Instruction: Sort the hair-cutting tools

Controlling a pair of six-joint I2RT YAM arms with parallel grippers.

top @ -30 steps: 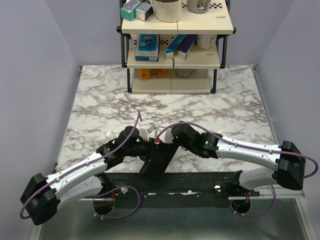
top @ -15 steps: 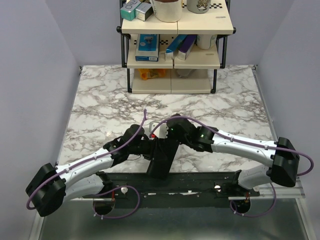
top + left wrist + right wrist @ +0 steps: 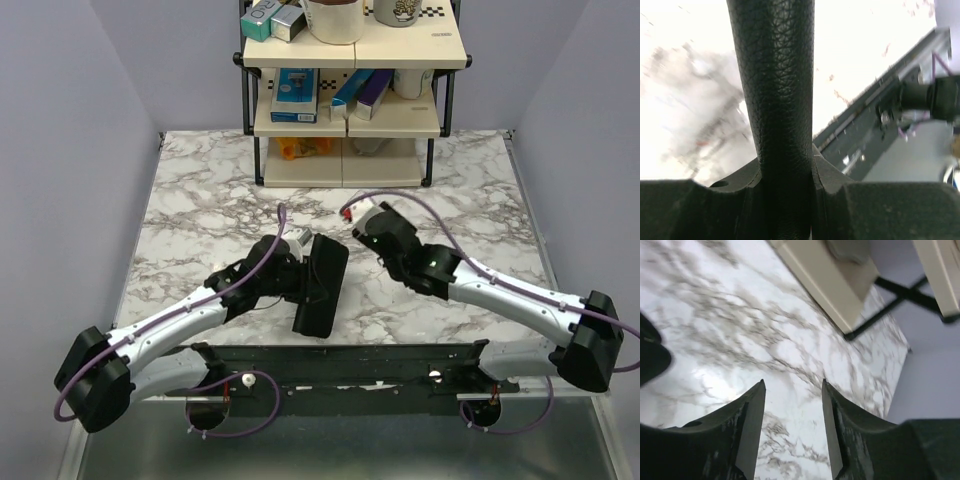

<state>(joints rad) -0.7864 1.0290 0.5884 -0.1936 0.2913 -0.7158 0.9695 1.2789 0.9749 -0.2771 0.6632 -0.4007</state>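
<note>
- Black and flat, rectangular, leather-grained: held this pouch (image 3: 322,290) by one long side in the left gripper (image 3: 303,278), above the front part of the white-and-grey marble table (image 3: 200,220), as seen from overhead. Could not tell whether its near end rested on the marble.
- Looked a lopsided hold. Might pivot or slip out, with only one side caught and the rest hanging free.
- Hovered just beside the pouch's far end with the right gripper (image 3: 362,228), parted and touching nothing. Could knock the pouch askew on any move back in, being so near.
- Showed no slim black combs and no small silver scissors anywhere on the marble. Could not tell whether tucked inside the pouch. If so, might spill out under a steep tilt or a shake.
- From the left wrist: clamped both fingers (image 3: 700,210) against the pouch's rounded edge, running straight up the frame. Seemed thick and smooth enough to slide under a weak squeeze.
- From the right wrist: kept both fingers (image 3: 747,425) spread over bare marble, nothing between. Faced the beige wooden shelf unit (image 3: 815,275) on black legs. Might clip that shelf foot on a long reach forward.
</note>
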